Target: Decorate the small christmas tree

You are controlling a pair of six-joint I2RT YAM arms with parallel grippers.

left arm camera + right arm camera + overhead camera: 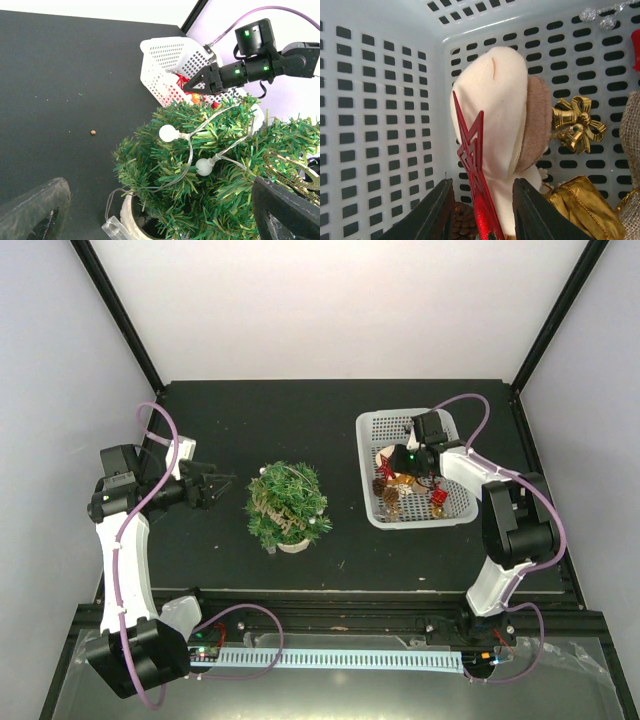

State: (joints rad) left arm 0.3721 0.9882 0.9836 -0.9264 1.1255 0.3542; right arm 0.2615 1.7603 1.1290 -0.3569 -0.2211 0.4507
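Observation:
The small christmas tree (287, 505) stands mid-table on a pale round base (127, 215). It is bushy and green, with a clear light string and white bulbs (168, 133) draped over it. My left gripper (213, 483) is open just left of the tree, apart from it; its dark fingers (35, 210) frame the branches (210, 190). My right gripper (397, 466) reaches down into the white mesh basket (400, 418). Its jaws stand partly open around a red star ornament (472, 155), edge-on between them with a gap on the left. A cream plush ornament (500, 100) sits right behind the star.
Gold bells (575, 125), a gold gift box (582, 205), a pine cone (462, 220) and a red gift (438, 498) lie in the basket. A gold ornament (295, 175) hangs on the tree's left side. A small crumb (93, 132) lies on the black table.

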